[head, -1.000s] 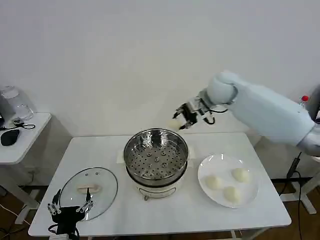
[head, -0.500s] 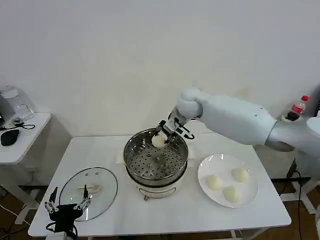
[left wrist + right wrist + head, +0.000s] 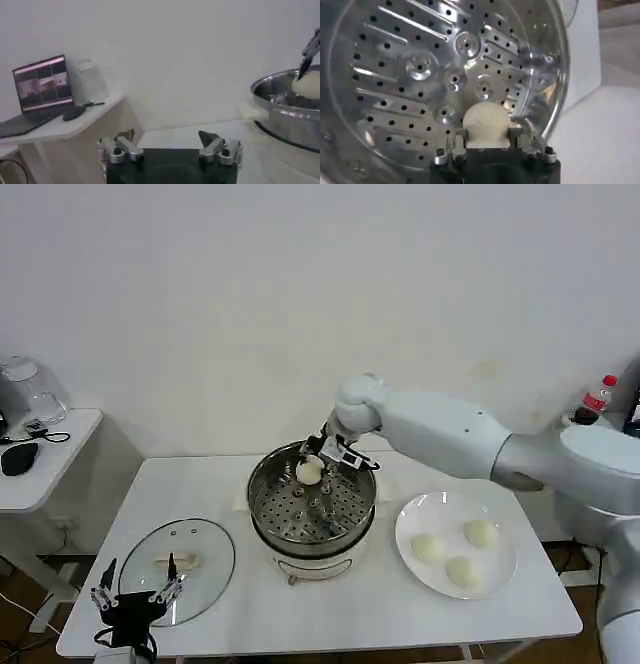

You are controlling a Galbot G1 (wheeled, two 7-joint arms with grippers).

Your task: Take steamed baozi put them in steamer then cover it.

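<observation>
Table (image 3: 230,484) carrying steamer (image 3: 312,506) in middle, plate (image 3: 500,579) with three spare buns sitting beside it. Right gripper (image 3: 318,465) hanging over steamer's far rim, fingers pinching baozi (image 3: 309,471) above tray. Left gripper (image 3: 138,597) idling near lid (image 3: 215,569), fingers spread, holding nothing.

Lab, bare white walls, laptop (image 3: 42,87) desk

Glass lid (image 3: 178,569) flat on white table (image 3: 340,619); laptop (image 3: 42,90) on side table (image 3: 55,129).
</observation>
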